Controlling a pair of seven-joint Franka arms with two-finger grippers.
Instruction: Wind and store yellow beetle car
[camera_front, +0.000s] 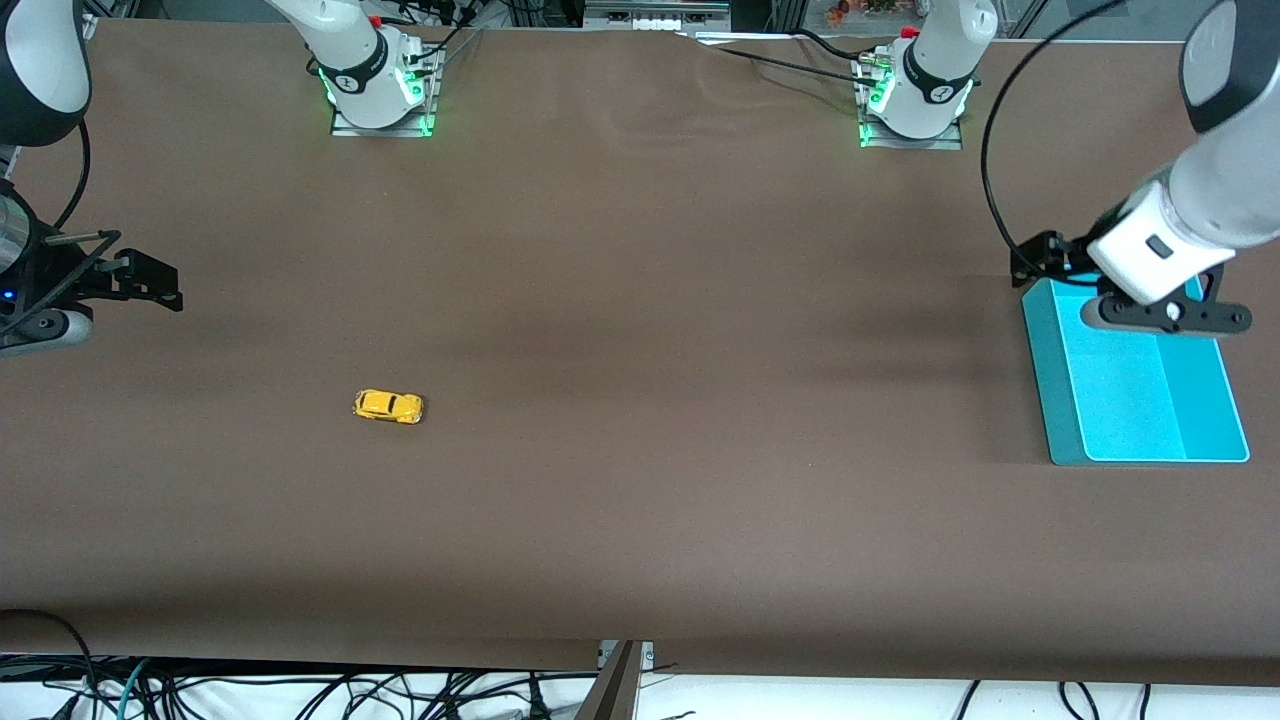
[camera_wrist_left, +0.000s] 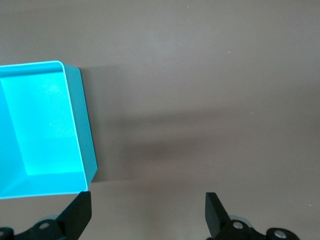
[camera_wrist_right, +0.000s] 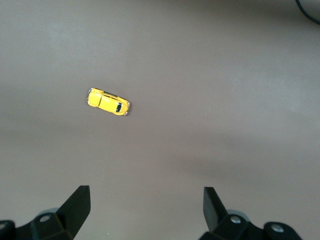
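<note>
While both arms wait, 1 yellow beetle car (camera_front: 388, 406) sits on table (camera_front: 640, 300), toward right arm's end: rounded, dark windows, wheels prob dark. 1 teal bin (camera_front: 1050, 400). Left gripper (camera_wrist_left: 148, 212) spread over bin edge; right gripper (camera_wrist_right: 146, 207) spread, empty, over table.

Cut off and too small to read

The teal tray (camera_wrist_left: 75, 125) runs off the left wrist view's edge; beside it, the left claw (camera_wrist_left: 147, 212) shows fingertips only. The yellow beetle car (camera_front: 389, 406) is too small for wheel detail.
</note>
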